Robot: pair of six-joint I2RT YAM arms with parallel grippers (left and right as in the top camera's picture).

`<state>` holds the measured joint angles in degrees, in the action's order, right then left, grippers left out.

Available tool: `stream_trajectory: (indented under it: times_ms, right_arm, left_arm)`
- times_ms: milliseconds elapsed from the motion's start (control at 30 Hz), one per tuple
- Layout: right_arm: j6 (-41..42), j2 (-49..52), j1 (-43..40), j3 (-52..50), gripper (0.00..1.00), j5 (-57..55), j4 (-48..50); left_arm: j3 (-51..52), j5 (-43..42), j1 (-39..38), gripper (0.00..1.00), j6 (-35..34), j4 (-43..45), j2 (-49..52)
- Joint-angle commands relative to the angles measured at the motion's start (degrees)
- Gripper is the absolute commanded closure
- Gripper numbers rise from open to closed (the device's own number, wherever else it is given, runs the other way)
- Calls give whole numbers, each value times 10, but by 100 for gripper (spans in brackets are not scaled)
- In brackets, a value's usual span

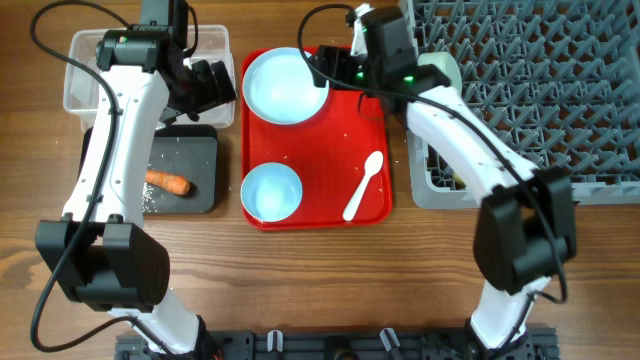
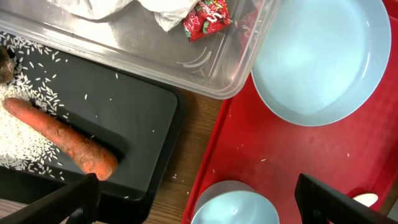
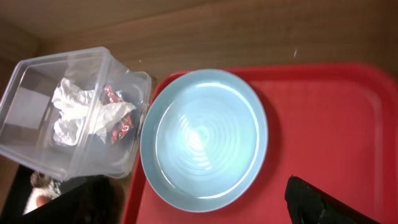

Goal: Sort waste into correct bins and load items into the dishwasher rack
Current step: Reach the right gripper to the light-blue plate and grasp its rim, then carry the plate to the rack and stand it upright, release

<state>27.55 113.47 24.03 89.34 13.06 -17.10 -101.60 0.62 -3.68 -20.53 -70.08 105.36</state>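
Wood-grain tabletop (image 1: 300, 260) under everything. Snack wrapper (image 2: 208, 17) sits in the clear tub (image 1: 75, 95), far left corner, its print maybe lettering, unreadable. Left gripper (image 2: 199, 205) and right gripper (image 3: 199, 208) gape wide, empty.

Pale green-white bowl (image 1: 449, 71) mostly behind the right arm (image 1: 455, 135); brown lump (image 2: 4, 65) half off-frame.

- Worktop (image 1: 330, 270): brown wood grain, carrying four containers.
- Tub (image 1: 80, 80): clear plastic, at the far left.
- Black tray (image 1: 205, 170): just in front of the tub, edges close together.
- Red tray (image 1: 330, 150): in the middle, just beside both.
- Rack (image 1: 560, 100): grey, on the right, next to the red tray.
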Motion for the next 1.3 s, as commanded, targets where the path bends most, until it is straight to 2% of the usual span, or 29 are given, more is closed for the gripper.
stream_trajectory:
  times_ms: [0, 100, 267, 333, 500, 633, 667, 700, 733, 767, 800, 1033, 1267]
  right_arm:
    - [107, 59, 21, -10, 8, -2, 6]
    - [150, 96, 41, -10, 15, -23, 19]
    - [160, 120, 60, -10, 21, -115, 20]
    - [161, 127, 62, -10, 28, -126, 26]
    - [219, 157, 62, -10, 38, -130, 36]
    - [241, 176, 62, -10, 53, -130, 48]
    - [252, 181, 62, -10, 60, -130, 51]
    - [252, 183, 62, -10, 74, -128, 54]
    - [252, 183, 62, -10, 79, -125, 55]
    - [252, 183, 62, -9, 92, -119, 55]
    - [251, 183, 62, -7, 96, -115, 53]
    - [244, 156, 35, 35, 96, -104, -31]
    - [106, 47, -36, 36, 96, -122, -73]
  left_arm:
    - [1, 8, 3, 0, -9, 0, -8]
    - [1, 8, 3, 0, -9, 0, -8]
    - [1, 8, 3, 0, -9, 0, -8]
    - [1, 8, 3, 0, -10, 0, -8]
    - [2, 8, 3, 0, -9, 0, -8]
    - [1, 8, 3, 0, -9, 0, -8]
    - [2, 8, 3, 0, -9, 0, -8]
    - [2, 8, 3, 0, -9, 0, -8]
    - [2, 8, 3, 0, -10, 0, -8]
    - [2, 8, 3, 0, -10, 0, -8]
    - [1, 8, 3, 0, -9, 0, -8]
    - [2, 8, 3, 0, -10, 0, -8]
    - [1, 8, 3, 0, -9, 0, -8]
